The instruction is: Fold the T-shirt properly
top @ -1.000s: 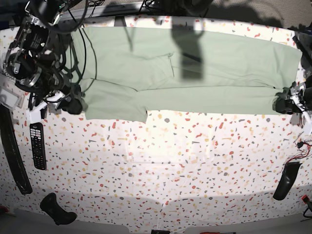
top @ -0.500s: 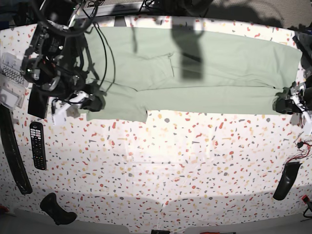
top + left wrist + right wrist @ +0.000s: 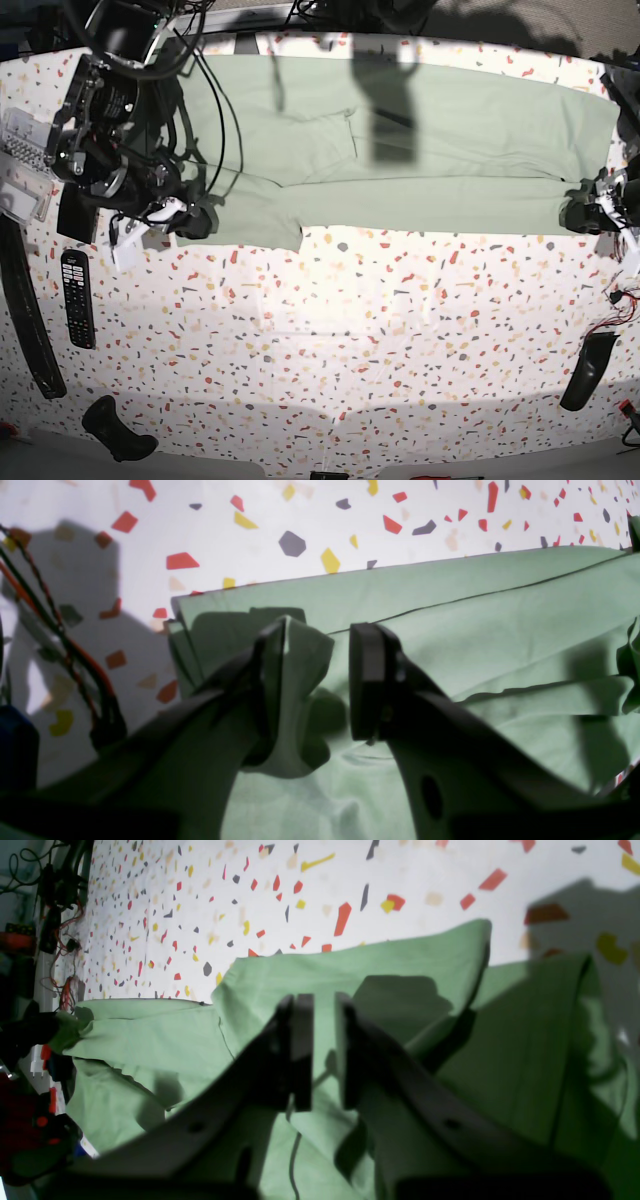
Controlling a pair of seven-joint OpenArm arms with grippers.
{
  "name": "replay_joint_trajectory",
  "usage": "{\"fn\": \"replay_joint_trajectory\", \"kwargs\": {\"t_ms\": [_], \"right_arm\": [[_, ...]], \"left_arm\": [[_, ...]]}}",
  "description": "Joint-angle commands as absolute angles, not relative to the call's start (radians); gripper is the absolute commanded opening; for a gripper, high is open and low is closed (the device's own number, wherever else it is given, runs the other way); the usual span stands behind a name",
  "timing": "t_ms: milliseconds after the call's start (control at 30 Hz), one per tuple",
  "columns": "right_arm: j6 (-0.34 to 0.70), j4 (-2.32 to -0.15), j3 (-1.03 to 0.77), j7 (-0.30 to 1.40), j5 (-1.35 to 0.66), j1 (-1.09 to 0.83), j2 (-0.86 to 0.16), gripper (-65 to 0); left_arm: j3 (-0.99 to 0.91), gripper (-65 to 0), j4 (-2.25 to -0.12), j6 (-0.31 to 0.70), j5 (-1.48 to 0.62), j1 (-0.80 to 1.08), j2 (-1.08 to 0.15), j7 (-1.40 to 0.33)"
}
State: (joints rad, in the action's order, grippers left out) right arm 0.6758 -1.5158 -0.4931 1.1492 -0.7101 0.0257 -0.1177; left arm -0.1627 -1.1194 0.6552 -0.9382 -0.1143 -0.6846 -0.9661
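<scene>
The T-shirt (image 3: 400, 150) lies flat along the far half of the table (image 3: 330, 330), its long axis running side to side, with a claw at each near end. The left claw (image 3: 317, 680) stands partly open at its end, one finger (image 3: 270, 680) tucked under a raised pinch of cloth, though whether it grips I cannot tell. The right claw (image 3: 324, 1050) sits over the shirt's opposite near corner, jaws narrowed to a slim gap; a fold lies between them, but a firm hold is not evident.
</scene>
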Motion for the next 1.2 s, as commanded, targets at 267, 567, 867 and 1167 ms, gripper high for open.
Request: {"fn": "replay_joint_trajectory", "kwargs": {"t_ms": [267,567,867,1167], "right_arm": [[0.698,-1.522,-0.479,0.997,-0.381,0.185,-0.146,-43.1],[0.681,-1.293,-0.179,1.089,-0.174,0.373,-0.211,-43.1],[0.505,-1.09,-0.079,1.139,-0.074,0.538,-0.202,-43.1],[0.461,-1.081,-0.079,1.14,-0.081,0.525,-0.202,-43.2]], "left_arm": [[-0.17,-45.8,-1.135,0.658,-0.955,-0.136,-0.71,-0.949],[-0.17,-45.8,-1.135,0.659,-0.955,-0.136,-0.71,-0.95],[-0.17,-45.8,-1.135,0.658,-0.955,-0.136,-0.71,-0.95],[-0.17,-45.8,-1.135,0.659,-0.954,-0.136,-0.71,-0.95]]}}
